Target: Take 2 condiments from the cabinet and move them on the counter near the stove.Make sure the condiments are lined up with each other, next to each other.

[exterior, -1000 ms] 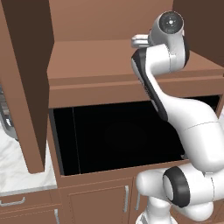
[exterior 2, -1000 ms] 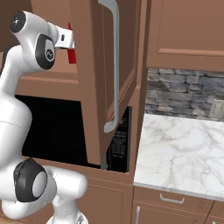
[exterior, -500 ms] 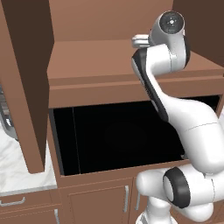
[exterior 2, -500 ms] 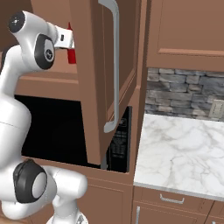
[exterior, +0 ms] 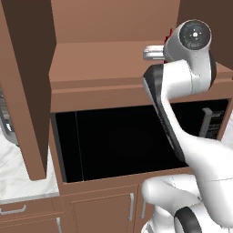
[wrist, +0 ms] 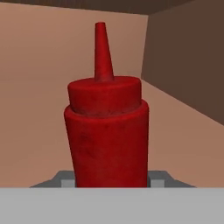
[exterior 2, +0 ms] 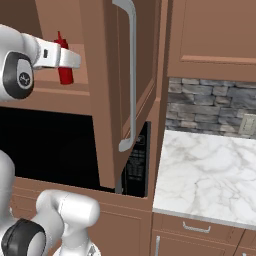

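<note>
The step in hand, judged from the scene, is drawing the grasped red bottle out of the cabinet (exterior: 95,63). The arm reaches up into the open cabinet and the gripper (exterior 2: 67,59) sits level with the bottle.

To do the step well: keep the hand level so that the bottle stays upright on the shelf. Centre the bottle between the fingers before closing. Close on the straight body, below the shoulder of the cap, where the wall is widest and least likely to slip. Once the hold is firm, lift slightly off the shelf before drawing back, and withdraw straight out to clear the open door (exterior 2: 127,85) on the right.

Gripper state: the fingers are closed on the bottle. Grey parts of the hand show on either side of the bottle base in the hand view.

Position of the bottle: in the gripper, upright, nozzle up, centred in the hand view. In the right base view it shows held in the hand. In the left base view only a red sliver (exterior: 169,34) shows, beyond the wrist.
</note>
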You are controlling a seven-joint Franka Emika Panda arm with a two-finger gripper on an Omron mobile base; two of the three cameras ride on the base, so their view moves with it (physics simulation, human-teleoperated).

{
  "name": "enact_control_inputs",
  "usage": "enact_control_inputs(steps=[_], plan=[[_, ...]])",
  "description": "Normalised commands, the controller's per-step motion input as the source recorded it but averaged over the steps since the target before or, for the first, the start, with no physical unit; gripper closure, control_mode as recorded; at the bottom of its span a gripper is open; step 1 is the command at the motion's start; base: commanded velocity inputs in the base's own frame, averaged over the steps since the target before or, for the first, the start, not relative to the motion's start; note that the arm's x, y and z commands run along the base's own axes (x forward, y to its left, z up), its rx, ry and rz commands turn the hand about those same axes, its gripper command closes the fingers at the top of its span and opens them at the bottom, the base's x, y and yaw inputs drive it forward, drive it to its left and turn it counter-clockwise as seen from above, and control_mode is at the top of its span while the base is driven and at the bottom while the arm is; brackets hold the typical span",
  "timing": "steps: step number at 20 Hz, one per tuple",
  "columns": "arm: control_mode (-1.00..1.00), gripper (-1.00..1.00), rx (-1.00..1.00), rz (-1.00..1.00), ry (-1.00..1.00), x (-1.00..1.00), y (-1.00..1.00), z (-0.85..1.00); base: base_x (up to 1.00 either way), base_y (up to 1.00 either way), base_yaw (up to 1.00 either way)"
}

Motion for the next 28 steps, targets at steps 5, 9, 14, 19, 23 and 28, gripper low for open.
enact_control_inputs(steps=[5, 9, 14, 19, 23, 28], plan=[[-1.00, 1.00, -0.02, 0.14, 0.00, -1.00, 0.15, 0.00, 0.00, 0.00, 0.00], [-1.00, 1.00, 0.00, 0.24, 0.00, -1.00, 0.00, -0.01, 0.00, 0.00, 0.00], [-1.00, 1.00, -0.01, 0.19, -0.01, -0.97, 0.00, -0.26, 0.00, 0.00, 0.00], [-1.00, 1.00, -0.02, 0.08, -0.07, -0.63, -0.04, -0.19, 0.00, 0.00, 0.00], [-1.00, 1.00, -0.04, 0.00, -0.14, -0.43, -0.21, -0.01, 0.00, 0.00, 0.00], [-1.00, 1.00, 0.00, -0.05, -0.07, -0.40, -0.30, 0.00, 0.00, 0.00, 0.00]])
